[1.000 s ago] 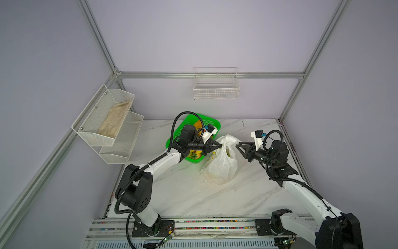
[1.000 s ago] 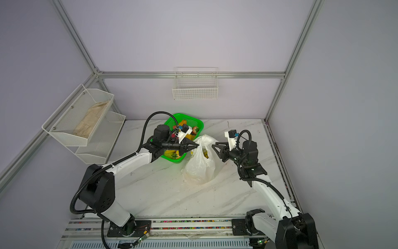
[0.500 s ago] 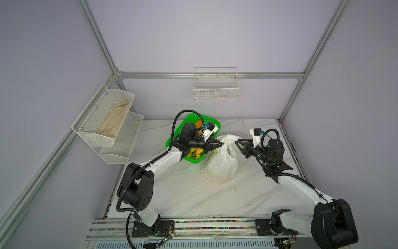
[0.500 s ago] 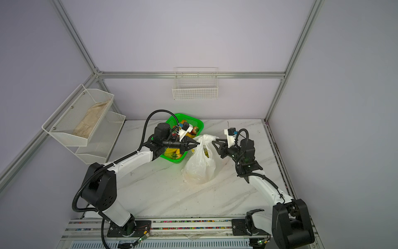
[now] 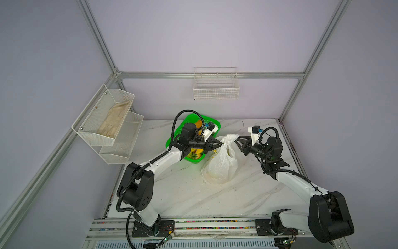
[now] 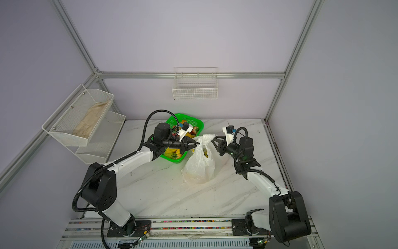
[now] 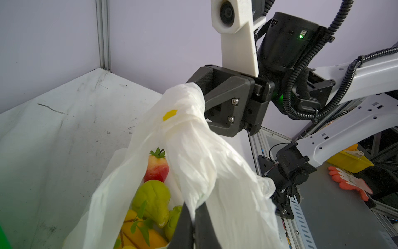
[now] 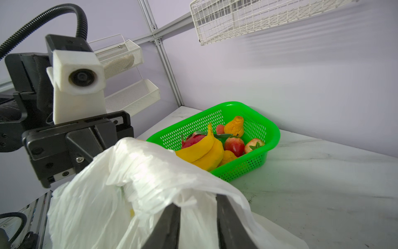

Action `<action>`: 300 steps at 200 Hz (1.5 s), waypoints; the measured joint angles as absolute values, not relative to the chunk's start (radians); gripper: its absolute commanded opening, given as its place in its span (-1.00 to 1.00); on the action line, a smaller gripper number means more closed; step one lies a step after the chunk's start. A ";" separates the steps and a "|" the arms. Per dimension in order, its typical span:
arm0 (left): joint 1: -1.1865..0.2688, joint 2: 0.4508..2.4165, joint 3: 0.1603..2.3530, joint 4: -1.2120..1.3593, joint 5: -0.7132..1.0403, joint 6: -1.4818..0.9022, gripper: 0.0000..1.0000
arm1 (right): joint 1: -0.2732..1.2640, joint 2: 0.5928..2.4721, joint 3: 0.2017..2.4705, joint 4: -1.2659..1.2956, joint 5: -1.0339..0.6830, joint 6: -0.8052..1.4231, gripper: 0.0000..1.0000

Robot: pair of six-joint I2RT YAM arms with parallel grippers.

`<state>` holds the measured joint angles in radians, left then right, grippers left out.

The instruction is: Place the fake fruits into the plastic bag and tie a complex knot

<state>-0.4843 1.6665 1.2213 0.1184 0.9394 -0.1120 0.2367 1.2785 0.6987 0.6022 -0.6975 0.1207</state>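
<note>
In both top views the plastic bag (image 5: 221,166) (image 6: 200,168) stands on the marble worktop (image 5: 193,194) just beside the green basket (image 5: 189,117), which lies toward the back wall. The bag's bunched top is drawn up between the two arms. The left tool (image 5: 220,144) (image 6: 197,143) is closed on that top from the basket side and the right tool (image 5: 238,141) (image 6: 213,141) meets it from the opposite side. Some fake fruits (image 5: 195,154) lie in the basket, half hidden under the left arm. In the left wrist view the left tool (image 7: 193,226) has its jaws pressed together on a twisted band of white plastic. The band runs across to the right tool (image 7: 206,94), whose tips are buried in the plastic. Below it the bag mouth gapes, showing a strawberry (image 7: 156,167), a green pear (image 7: 153,198) and yellow fruit inside. In the right wrist view the right tool (image 8: 198,220) has its jaws a little apart, with a thick fold of the bag (image 8: 140,183) lying over its tips. The left tool (image 8: 86,148) reaches into the plastic beyond. Behind them the basket (image 8: 267,133) holds a banana bunch (image 8: 204,151), a dragon fruit (image 8: 191,139) and an apple (image 8: 234,146).
</note>
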 measured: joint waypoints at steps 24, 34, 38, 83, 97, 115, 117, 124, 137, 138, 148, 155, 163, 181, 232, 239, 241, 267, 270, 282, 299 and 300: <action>-0.484 1.666 1.221 0.118 0.939 -0.112 -1.00 | 0.237 1.289 0.699 0.627 -0.714 0.116 -0.45; -0.484 1.666 1.221 0.118 0.939 -0.112 -1.00 | 0.237 1.292 0.699 0.639 -0.720 0.114 -0.46; -0.484 1.666 1.221 0.118 0.939 -0.112 -1.00 | 0.237 1.293 0.699 0.644 -0.723 0.113 -0.48; -0.484 1.666 1.221 0.118 0.939 -0.112 -1.00 | 0.237 1.298 0.701 0.671 -0.742 0.091 -0.80; -0.484 1.666 1.221 0.118 0.939 -0.112 -1.00 | 0.237 1.298 0.701 0.674 -0.745 0.085 -0.95; -0.484 1.666 1.221 0.118 0.939 -0.112 -1.00 | 0.237 1.297 0.701 0.677 -0.747 0.083 -1.00; -0.484 1.666 1.221 0.118 0.939 -0.112 -1.00 | 0.237 1.296 0.701 0.678 -0.747 0.083 -1.00; -0.483 1.666 1.221 0.118 0.939 -0.112 -1.00 | 0.237 1.294 0.701 0.677 -0.745 0.083 -1.00; -0.482 1.666 1.221 0.118 0.939 -0.112 -1.00 | 0.237 1.288 0.699 0.676 -0.738 0.083 -1.00; -0.482 1.666 1.221 0.118 0.939 -0.112 -1.00 | 0.237 1.288 0.699 0.676 -0.738 0.083 -1.00; -0.480 1.666 1.221 0.118 0.939 -0.113 -1.00 | 0.237 1.278 0.696 0.669 -0.724 0.083 -1.00; -0.479 1.666 1.221 0.118 0.939 -0.113 -1.00 | 0.237 1.269 0.693 0.661 -0.714 0.083 -1.00; -0.478 1.666 1.221 0.118 0.939 -0.113 -1.00 | 0.237 1.259 0.691 0.652 -0.700 0.083 -1.00; -0.477 1.666 1.221 0.119 0.936 -0.117 -1.00 | 0.237 1.234 0.686 0.625 -0.667 0.086 -1.00; -0.474 1.666 1.221 0.139 0.928 -0.137 -1.00 | 0.237 1.190 0.654 0.562 -0.622 0.122 -1.00; -0.472 1.666 1.221 0.142 0.928 -0.139 -1.00 | 0.237 1.190 0.651 0.558 -0.629 0.121 -1.00; -0.472 1.666 1.221 0.142 0.928 -0.140 -1.00 | 0.237 1.190 0.651 0.556 -0.632 0.122 -1.00; -0.471 1.666 1.221 0.150 0.928 -0.147 -1.00 | 0.237 1.192 0.638 0.565 -0.679 0.125 -0.60; -0.471 1.666 1.221 0.151 0.928 -0.147 -1.00 | 0.237 1.193 0.636 0.569 -0.685 0.130 -0.59; -0.471 1.666 1.221 0.154 0.928 -0.147 -1.00 | 0.238 1.202 0.635 0.587 -0.703 0.137 -0.54; -0.471 1.666 1.221 0.157 0.929 -0.148 -1.00 | 0.242 1.210 0.636 0.590 -0.712 0.140 -0.45; -0.471 1.666 1.221 0.157 0.929 -0.148 -1.00 | 0.242 1.210 0.636 0.589 -0.711 0.138 -0.45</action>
